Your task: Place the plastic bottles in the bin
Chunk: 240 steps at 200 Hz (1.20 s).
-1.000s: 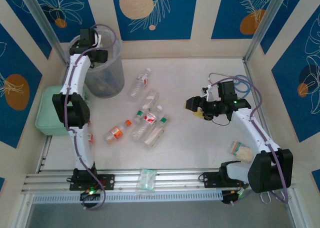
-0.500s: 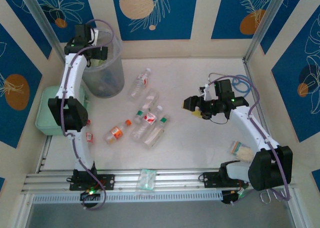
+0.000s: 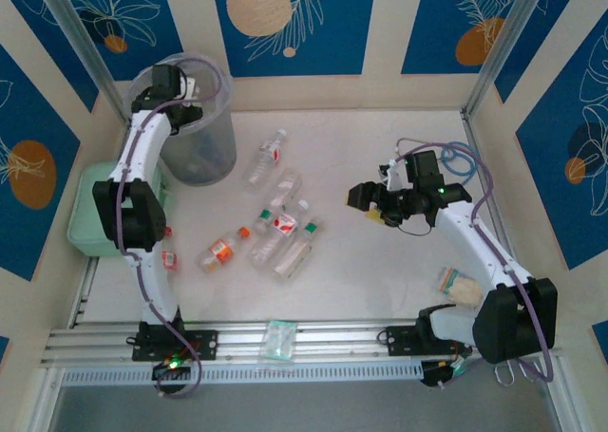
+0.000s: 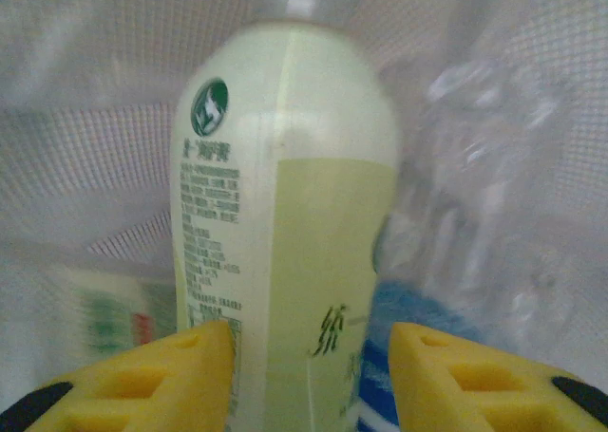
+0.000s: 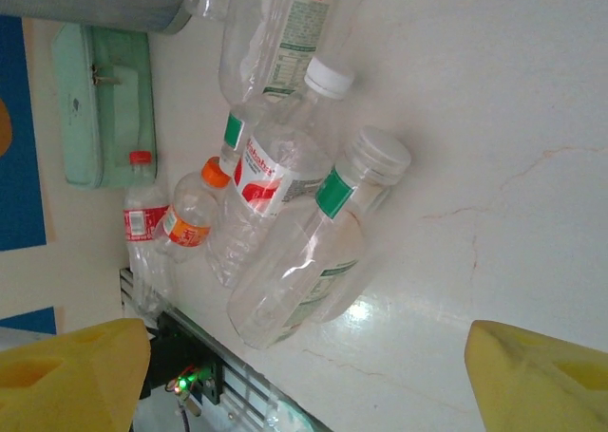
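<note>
A pale green bottle [image 4: 285, 214] stands beyond my left gripper's [image 4: 312, 375] yellow fingers, cap pointing away, inside the bin [image 3: 199, 138]. The fingers are not gripping it. A clear blue-labelled bottle [image 4: 456, 261] lies beside it against the bin's wall. In the top view the left gripper [image 3: 183, 112] reaches over the bin's rim. Several clear bottles lie on the table's middle: a green-labelled one [image 5: 304, 261], a red-labelled one [image 5: 261, 180], an orange-capped one [image 5: 185, 218] and a red-capped one [image 5: 142, 214]. My right gripper [image 3: 361, 197] hovers open, right of this cluster [image 3: 280, 228], holding nothing.
A mint-green lidded box [image 3: 95, 209] sits left of the left arm, below the bin. Flat wrapped packets lie at the front rail [image 3: 277, 342] and near the right arm's base [image 3: 458, 282]. A blue cable loop [image 3: 458, 157] hangs behind the right arm.
My left wrist swung up and left at the bin, then settled slightly lower. My right gripper barely moved.
</note>
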Available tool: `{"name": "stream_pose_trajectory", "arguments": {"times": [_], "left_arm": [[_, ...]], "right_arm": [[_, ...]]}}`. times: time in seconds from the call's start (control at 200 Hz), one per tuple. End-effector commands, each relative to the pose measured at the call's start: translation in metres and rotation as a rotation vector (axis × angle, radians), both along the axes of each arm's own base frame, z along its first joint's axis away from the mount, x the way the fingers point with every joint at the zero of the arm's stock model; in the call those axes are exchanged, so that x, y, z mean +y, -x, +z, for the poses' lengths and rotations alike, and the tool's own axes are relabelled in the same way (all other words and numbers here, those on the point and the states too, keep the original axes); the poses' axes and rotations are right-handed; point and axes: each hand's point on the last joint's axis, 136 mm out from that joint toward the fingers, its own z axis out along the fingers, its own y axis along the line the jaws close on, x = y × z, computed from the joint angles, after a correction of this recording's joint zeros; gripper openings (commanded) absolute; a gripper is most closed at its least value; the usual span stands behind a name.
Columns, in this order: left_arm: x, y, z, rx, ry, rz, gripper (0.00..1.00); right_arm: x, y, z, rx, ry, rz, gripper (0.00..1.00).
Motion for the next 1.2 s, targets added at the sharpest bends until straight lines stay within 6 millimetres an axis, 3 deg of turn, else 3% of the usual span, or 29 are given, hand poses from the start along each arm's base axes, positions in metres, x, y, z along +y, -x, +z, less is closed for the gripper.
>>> {"name": "stream_pose_trajectory", "arguments": {"times": [0.0, 0.12, 0.275, 0.47, 0.805, 0.916, 1.196], "left_arm": [[0.001, 0.009, -0.009, 0.019, 0.056, 0.010, 0.44], [0.003, 0.013, -0.023, 0.039, 0.067, 0.021, 0.43], [0.003, 0.013, -0.013, 0.019, 0.074, 0.023, 0.43], [0.001, 0.016, 0.029, -0.049, 0.083, 0.006, 0.49], [-0.002, 0.044, 0.106, -0.176, 0.054, -0.046, 0.94], [-0.005, 0.054, 0.132, -0.229, 0.058, -0.058, 1.00], [-0.026, 0.091, 0.194, -0.368, 0.101, -0.096, 1.00]], "right_arm": [[-0.007, 0.001, 0.019, -0.040, -0.013, -0.050, 0.88], [-0.017, 0.003, 0.026, -0.076, -0.018, -0.094, 0.89], [-0.025, 0.004, 0.034, -0.139, -0.014, -0.145, 0.99], [-0.023, 0.007, 0.043, -0.157, -0.146, -0.215, 0.99], [-0.031, 0.007, 0.031, -0.169, 0.028, -0.280, 0.99], [-0.025, 0.007, 0.020, -0.182, 0.076, -0.285, 0.99], [0.015, 0.016, -0.019, -0.030, 0.124, -0.241, 1.00]]}}
